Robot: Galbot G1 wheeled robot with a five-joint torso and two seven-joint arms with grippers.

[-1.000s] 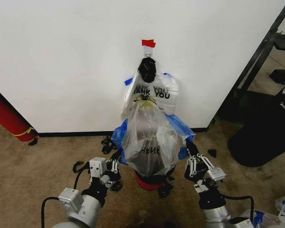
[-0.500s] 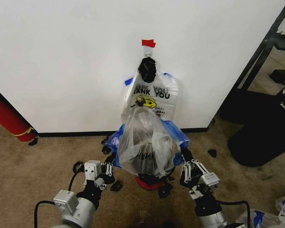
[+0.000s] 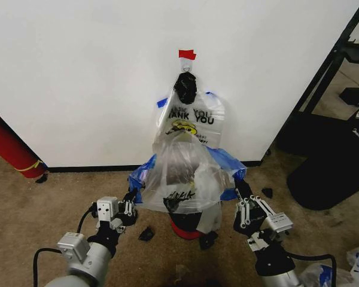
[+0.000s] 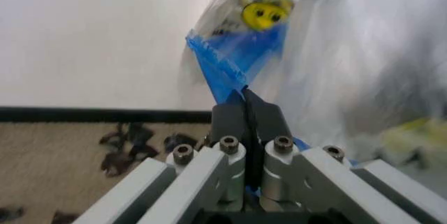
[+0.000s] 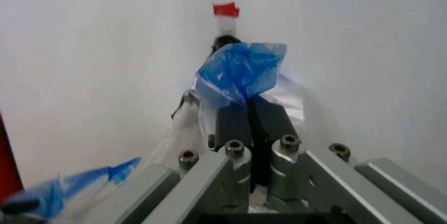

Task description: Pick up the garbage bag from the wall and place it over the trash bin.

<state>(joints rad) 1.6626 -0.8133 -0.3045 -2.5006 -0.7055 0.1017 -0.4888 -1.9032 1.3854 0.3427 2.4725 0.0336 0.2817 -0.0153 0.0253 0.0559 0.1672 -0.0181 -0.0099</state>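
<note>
The garbage bag point(image 3: 180, 173), clear with black print and blue edge strips, hangs spread between my two grippers just in front of the wall point(image 3: 78, 72). It drapes over the trash bin point(image 3: 207, 219), whose dark side and red base show below it. My left gripper point(image 3: 131, 197) is shut on the bag's left blue strip point(image 4: 223, 67), its fingers point(image 4: 227, 119) pressed together. The right gripper point(image 3: 242, 192) is shut on the right blue strip point(image 5: 241, 72), higher up than the left one.
A bunch of like bags point(image 3: 191, 116) hangs on the wall under a black knot point(image 3: 185, 87) and red tape point(image 3: 187, 54). A long red cylinder point(image 3: 11, 148) leans at the left. A big black object point(image 3: 335, 161) and a black frame point(image 3: 328, 67) stand right. Black scraps point(image 3: 146, 233) lie on the carpet.
The right gripper has come up a little and the two have moved apart, the left one going further left. The bag is stretched wider.
</note>
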